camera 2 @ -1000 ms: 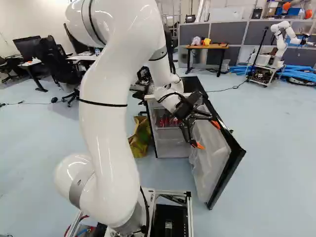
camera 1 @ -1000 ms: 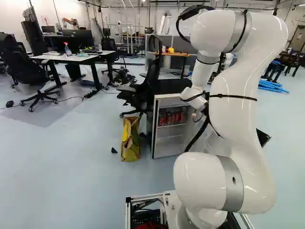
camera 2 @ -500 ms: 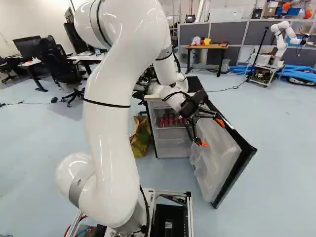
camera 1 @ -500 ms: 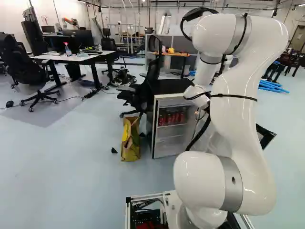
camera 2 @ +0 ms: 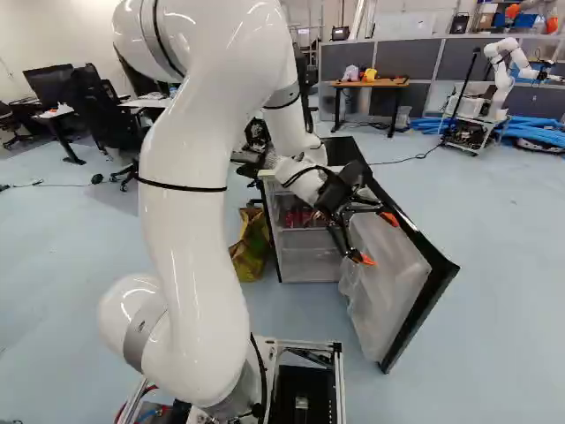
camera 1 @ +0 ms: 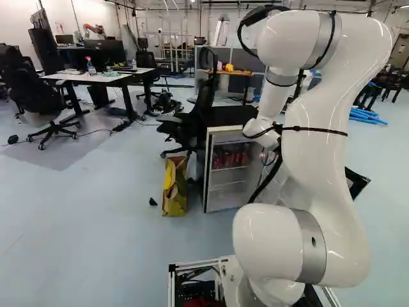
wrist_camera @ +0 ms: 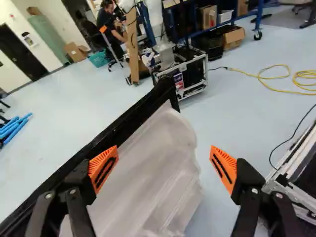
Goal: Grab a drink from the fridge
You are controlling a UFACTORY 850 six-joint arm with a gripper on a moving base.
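Hung with black jaws wide and empty beside the open, white-lined black door, seemingly past opening it, and next needed turning to red drink cans in the black-topped fridge behind the jaws.

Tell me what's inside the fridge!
Inside the fridge, red cans stand in a row on the upper shelf. The front ones cover whatever is behind them. Lower down, I can't tell if there's anything else.
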